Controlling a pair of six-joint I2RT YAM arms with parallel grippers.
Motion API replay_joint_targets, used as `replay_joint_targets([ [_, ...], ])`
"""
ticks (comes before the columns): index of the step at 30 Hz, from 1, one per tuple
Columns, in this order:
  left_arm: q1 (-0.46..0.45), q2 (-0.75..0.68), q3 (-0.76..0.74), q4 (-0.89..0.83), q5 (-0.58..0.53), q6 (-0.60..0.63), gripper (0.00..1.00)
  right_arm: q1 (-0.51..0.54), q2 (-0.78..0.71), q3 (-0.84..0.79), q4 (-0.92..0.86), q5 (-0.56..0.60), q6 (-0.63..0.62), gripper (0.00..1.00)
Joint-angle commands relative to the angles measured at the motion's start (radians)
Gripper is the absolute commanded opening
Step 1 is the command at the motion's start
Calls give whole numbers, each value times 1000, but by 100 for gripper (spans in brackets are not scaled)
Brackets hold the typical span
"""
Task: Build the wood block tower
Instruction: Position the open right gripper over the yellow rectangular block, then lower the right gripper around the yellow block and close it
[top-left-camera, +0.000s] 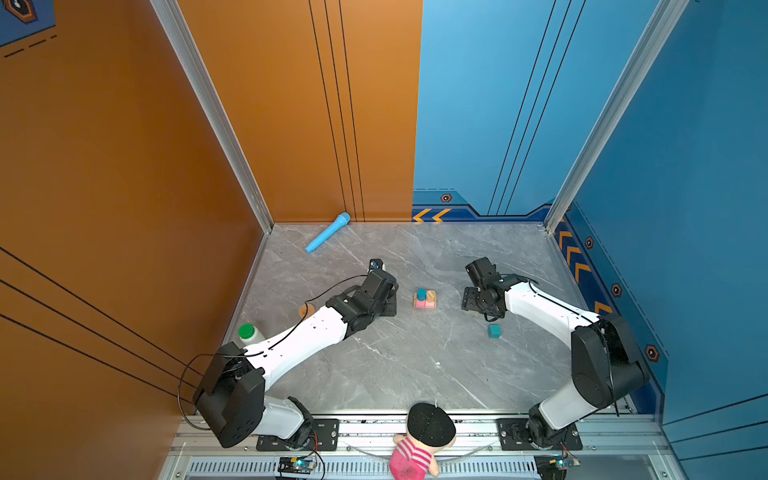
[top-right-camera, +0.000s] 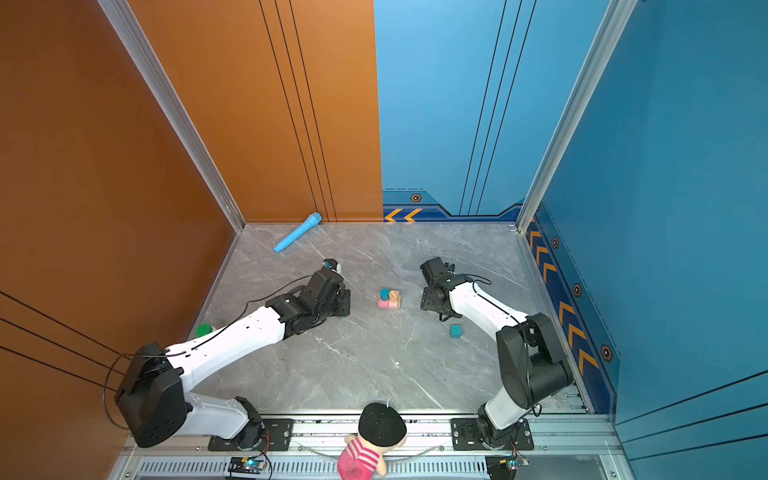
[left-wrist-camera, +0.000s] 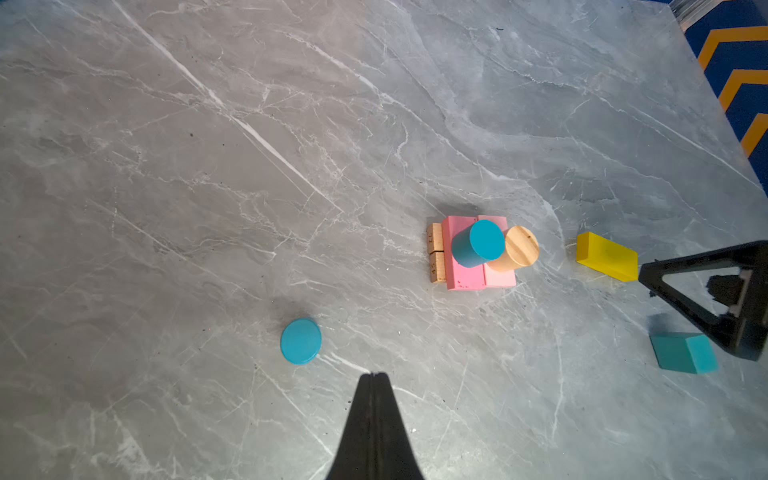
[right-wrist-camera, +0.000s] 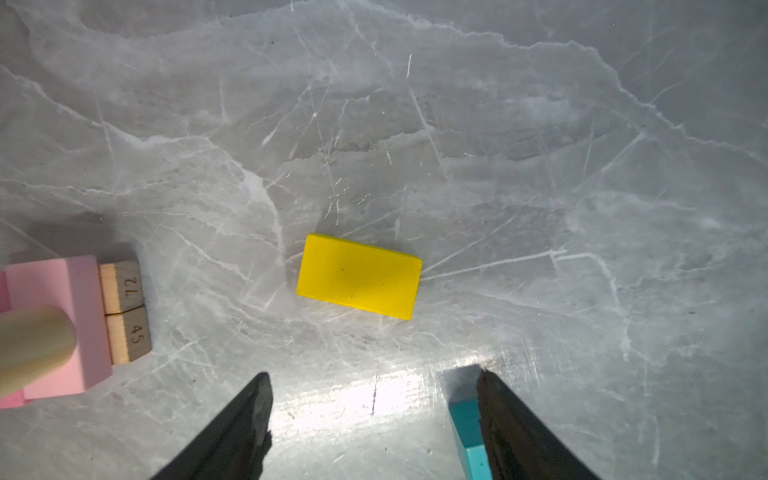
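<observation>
Right gripper (right-wrist-camera: 372, 374) is hovering over the table (right-wrist-camera: 540, 124), jaws spread and empty; left gripper (left-wrist-camera: 374, 376) is hanging with fingers pressed together. Tower (top-left-camera: 424, 300) is standing mid-table between them: pink bars (left-wrist-camera: 463, 274) on tan bars (left-wrist-camera: 436, 253), blue cylinder (left-wrist-camera: 478, 245) and tan cylinder (left-wrist-camera: 517, 249) on top. Yellow bar (right-wrist-camera: 359, 276) is lying flat beyond the right fingertips; cube (top-left-camera: 494, 331) beside one; blue disc (left-wrist-camera: 301, 341) near the left gripper.
</observation>
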Motion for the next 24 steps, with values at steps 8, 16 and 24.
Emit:
replay_joint_targets([
  [8, 47, -60, -51, 27, 66, 15, 2, 6, 68, 44, 33, 46, 139, 78],
  [16, 75, -82, -77, 35, 85, 14, 2, 11, 122, 78, 29, 52, 154, 78],
  [24, 90, -88, -87, 36, 94, 11, 3, 10, 172, 98, 20, 57, 155, 79],
])
